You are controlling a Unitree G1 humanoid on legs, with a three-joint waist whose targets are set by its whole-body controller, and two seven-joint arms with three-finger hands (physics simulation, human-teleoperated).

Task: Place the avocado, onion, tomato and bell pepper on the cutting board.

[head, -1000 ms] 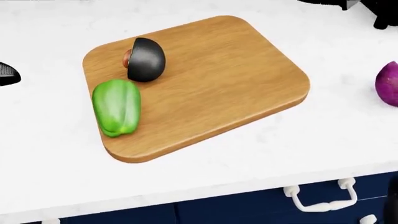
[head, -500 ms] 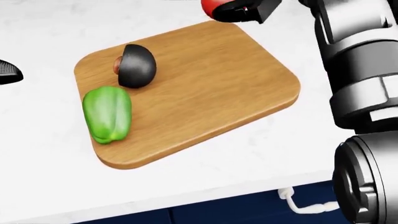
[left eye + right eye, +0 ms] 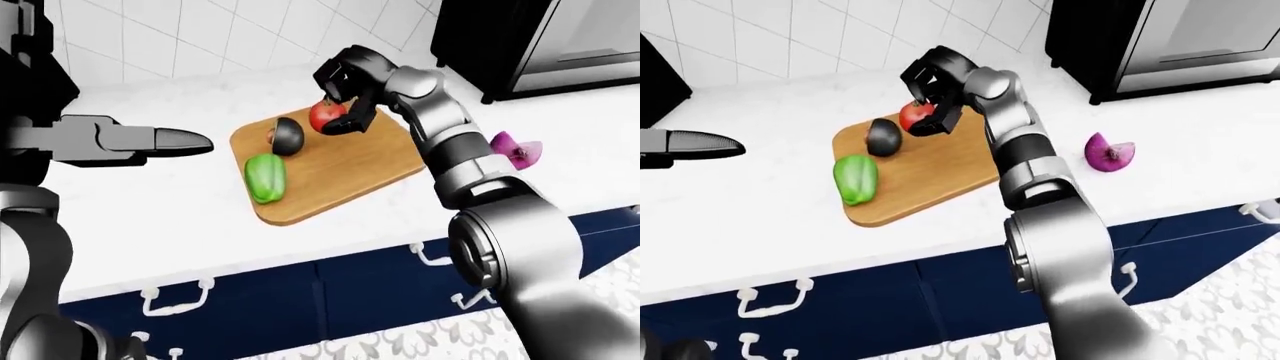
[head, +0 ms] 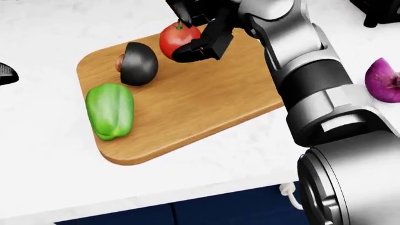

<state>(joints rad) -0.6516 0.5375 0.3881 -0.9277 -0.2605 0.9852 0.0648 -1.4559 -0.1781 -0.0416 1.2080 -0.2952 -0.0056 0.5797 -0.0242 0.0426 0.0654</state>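
One tomato (image 4: 173, 38), one onion (image 3: 1108, 154)

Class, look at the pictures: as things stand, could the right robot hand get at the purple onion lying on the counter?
Probably not yet: the right robot hand is closed round the tomato above the cutting board. The onion lies apart on open counter, so nothing else blocks it.
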